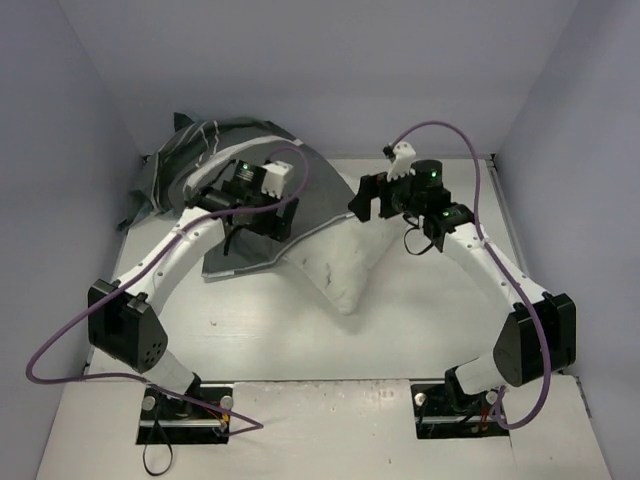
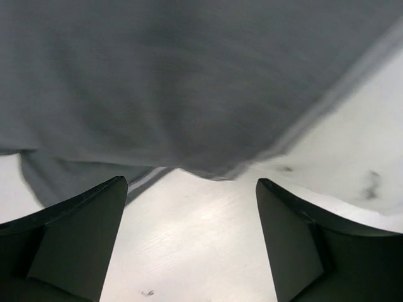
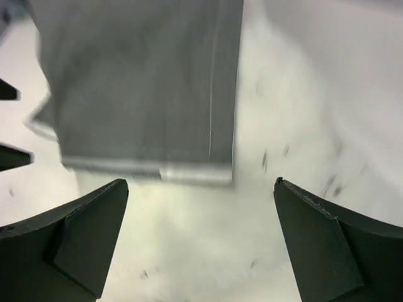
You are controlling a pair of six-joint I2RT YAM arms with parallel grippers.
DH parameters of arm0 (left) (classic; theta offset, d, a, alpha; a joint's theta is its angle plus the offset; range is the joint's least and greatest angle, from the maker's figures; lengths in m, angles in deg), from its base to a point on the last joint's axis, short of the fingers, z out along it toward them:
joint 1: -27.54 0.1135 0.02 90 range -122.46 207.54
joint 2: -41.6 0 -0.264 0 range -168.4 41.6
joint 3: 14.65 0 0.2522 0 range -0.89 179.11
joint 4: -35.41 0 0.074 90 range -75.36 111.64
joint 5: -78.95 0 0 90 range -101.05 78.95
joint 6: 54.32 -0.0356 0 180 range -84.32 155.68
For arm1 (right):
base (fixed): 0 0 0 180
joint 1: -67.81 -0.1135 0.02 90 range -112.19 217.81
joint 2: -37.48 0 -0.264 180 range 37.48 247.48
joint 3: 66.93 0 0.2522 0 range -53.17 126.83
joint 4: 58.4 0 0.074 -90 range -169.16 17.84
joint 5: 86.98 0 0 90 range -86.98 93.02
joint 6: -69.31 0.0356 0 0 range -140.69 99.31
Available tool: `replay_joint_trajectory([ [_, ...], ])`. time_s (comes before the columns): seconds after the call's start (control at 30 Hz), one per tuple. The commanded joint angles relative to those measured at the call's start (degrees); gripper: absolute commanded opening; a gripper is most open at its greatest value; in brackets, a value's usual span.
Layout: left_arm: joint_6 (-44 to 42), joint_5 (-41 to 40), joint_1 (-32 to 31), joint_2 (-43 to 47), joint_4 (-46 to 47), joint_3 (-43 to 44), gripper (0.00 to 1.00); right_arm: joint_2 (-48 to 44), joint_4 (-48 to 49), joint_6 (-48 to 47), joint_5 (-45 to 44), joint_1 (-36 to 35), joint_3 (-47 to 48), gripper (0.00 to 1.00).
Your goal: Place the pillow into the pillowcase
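While the pillow lies near the middle of the table, only a white wedge of it shows, its corner aimed toward 6 o'clock, at the arms. The remainder runs toward 11 o'clock beneath the pillowcase, so its long axis seems to follow that 5-to-11 diagonal, though too much is covered to be sure. The pillowcase, dark grey with pale stripes, is heaped at 10 to 11 o'clock and drapes over the pillow's far end; whether the pillow is inside it or merely under it cannot be told. The left gripper hovers over the fabric at 11 o'clock, its fingers spread wide and empty, with the grey hem just ahead. The right gripper, at 1 o'clock beside the pillow's right edge, is likewise wide apart and holds nothing. The stuffing step appears partly done. Next, each gripper likely needs to pinch the hem at one side of the opening and draw it toward 6 o'clock over the exposed wedge.
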Motion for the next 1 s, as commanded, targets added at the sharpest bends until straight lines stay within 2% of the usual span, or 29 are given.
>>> replay_joint_trajectory([
  [0.0,-3.45,-2.06,-4.53,6.07,8.47,-4.46,0.80,-3.59,1.64,-0.31,-1.97,-1.32,-5.39,0.97],
  [0.13,-4.59,-0.75,-4.89,5.82,10.24,-8.17,0.80,-5.61,1.72,0.30,-3.29,-2.02,-9.18,0.97],
  [0.23,-4.86,-3.90,-5.94,4.77,10.77,-9.84,0.80,-6.67,1.90,1.01,-3.03,-2.02,-10.41,0.97],
  [0.4,-4.15,-15.76,-5.86,3.01,17.61,-11.42,0.80,-6.49,2.25,1.62,-2.50,-2.72,-10.68,0.97],
  [0.57,-3.71,-15.60,-5.86,0.55,23.59,-10.81,0.80,-6.32,2.52,2.06,-2.50,-3.16,-10.24,0.97],
  [0.77,-4.59,-10.51,-5.77,-2.80,22.98,-8.26,0.78,-6.76,2.60,2.50,-2.32,-3.25,-10.59,0.97],
  [0.8,-4.68,-10.33,-5.51,-3.23,23.16,-8.17,0.73,-6.67,2.60,2.59,-2.32,-3.25,-10.59,0.97],
  [0.83,-4.68,-10.24,-5.16,-3.59,22.64,-7.65,0.61,-6.50,2.78,2.68,-2.24,-3.34,-10.68,0.97],
  [0.87,-4.25,-9.98,-4.28,-4.20,21.24,-6.08,0.32,-6.32,2.69,2.77,-1.80,-3.43,-10.42,0.96],
  [0.9,-4.24,-8.58,-4.28,-4.47,21.23,-6.06,0.13,-6.32,2.69,2.77,-1.71,-3.43,-10.24,0.96],
  [0.93,-4.33,-8.31,-3.93,-4.38,19.66,-4.23,0.00,-6.32,2.69,2.59,-1.71,-3.78,-10.15,0.96],
  [0.97,-4.33,-8.65,-3.75,-4.21,19.12,-3.35,0.00,-6.49,2.69,2.16,-2.14,-4.04,-10.07,0.95],
])
